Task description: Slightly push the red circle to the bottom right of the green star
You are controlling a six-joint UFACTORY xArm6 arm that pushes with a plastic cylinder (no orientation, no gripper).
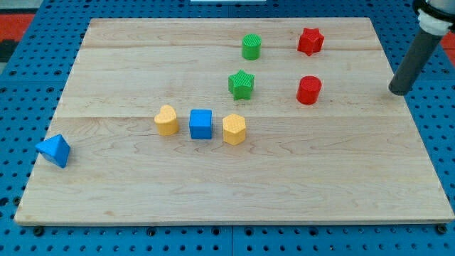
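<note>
The red circle [309, 90] stands on the wooden board [234, 185] at the upper right, level with the green star [242, 84] and about a hand's width to its right. My tip [399, 91] is at the board's right edge, well to the right of the red circle and touching no block. The rod rises from it toward the view's top right corner.
A green circle [252, 47] and a red star [311, 40] stand near the view's top. A yellow heart [166, 120], a blue cube [201, 124] and a yellow hexagon [234, 129] form a row in the middle. A blue triangle [55, 150] lies at the left edge.
</note>
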